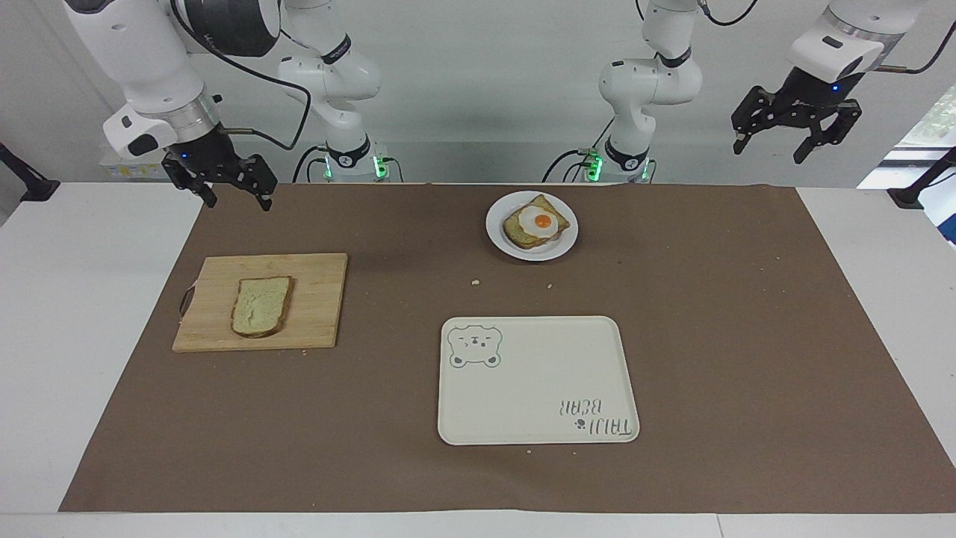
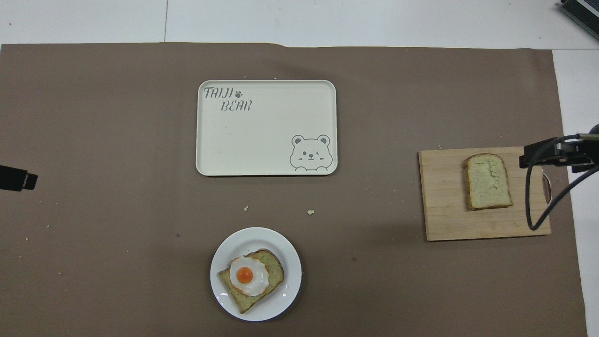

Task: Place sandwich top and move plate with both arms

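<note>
The sandwich top (image 1: 261, 306) (image 2: 487, 181), a pale slice with a brown crust, lies flat on a wooden cutting board (image 1: 321, 299) (image 2: 444, 201) toward the right arm's end of the table. The small white plate (image 1: 494, 228) (image 2: 262, 238) sits close to the robots and holds a darker toast with a fried egg (image 1: 538, 221) (image 2: 248, 276). My right gripper (image 1: 237, 202) hangs open in the air about over the board's handle end, holding nothing and well clear of the bread. Open and empty, my left gripper (image 1: 769, 153) waits high over the left arm's end of the table.
A cream rectangular tray (image 1: 538, 381) (image 2: 266, 135) with a bear drawing lies farther from the robots than the plate. A brown mat (image 1: 747, 336) covers most of the table, with a few crumbs between plate and tray.
</note>
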Motion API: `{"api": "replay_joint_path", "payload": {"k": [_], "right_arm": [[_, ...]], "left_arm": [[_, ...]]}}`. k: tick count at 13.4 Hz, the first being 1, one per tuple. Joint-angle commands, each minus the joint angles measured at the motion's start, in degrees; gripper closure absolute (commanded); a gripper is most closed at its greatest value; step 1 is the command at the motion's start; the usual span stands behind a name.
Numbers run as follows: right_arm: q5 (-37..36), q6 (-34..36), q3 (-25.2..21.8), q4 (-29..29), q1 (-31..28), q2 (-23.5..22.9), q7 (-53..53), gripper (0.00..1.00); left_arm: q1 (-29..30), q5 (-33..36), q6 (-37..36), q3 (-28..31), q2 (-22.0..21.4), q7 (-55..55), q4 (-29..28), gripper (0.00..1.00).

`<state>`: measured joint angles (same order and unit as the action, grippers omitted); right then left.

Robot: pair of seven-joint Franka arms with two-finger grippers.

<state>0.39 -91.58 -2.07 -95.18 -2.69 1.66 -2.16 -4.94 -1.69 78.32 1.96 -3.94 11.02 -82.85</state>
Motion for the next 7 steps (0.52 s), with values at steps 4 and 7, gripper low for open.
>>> {"api": "replay_joint_path", "payload": {"k": [4, 7], "right_arm": [[0.32, -11.50, 0.14, -13.43, -7.67, 1.60, 11.90, 0.00], [1.11, -20.10, 0.23, -19.58, -10.92, -0.16, 18.05, 0.00]], "left_arm": [[0.01, 0.54, -0.37, -0.02, -1.33, -0.47, -1.35, 0.00], [0.10, 0.54, -0.45, -0.02, -1.42, -0.47, -1.43, 0.00]]}}
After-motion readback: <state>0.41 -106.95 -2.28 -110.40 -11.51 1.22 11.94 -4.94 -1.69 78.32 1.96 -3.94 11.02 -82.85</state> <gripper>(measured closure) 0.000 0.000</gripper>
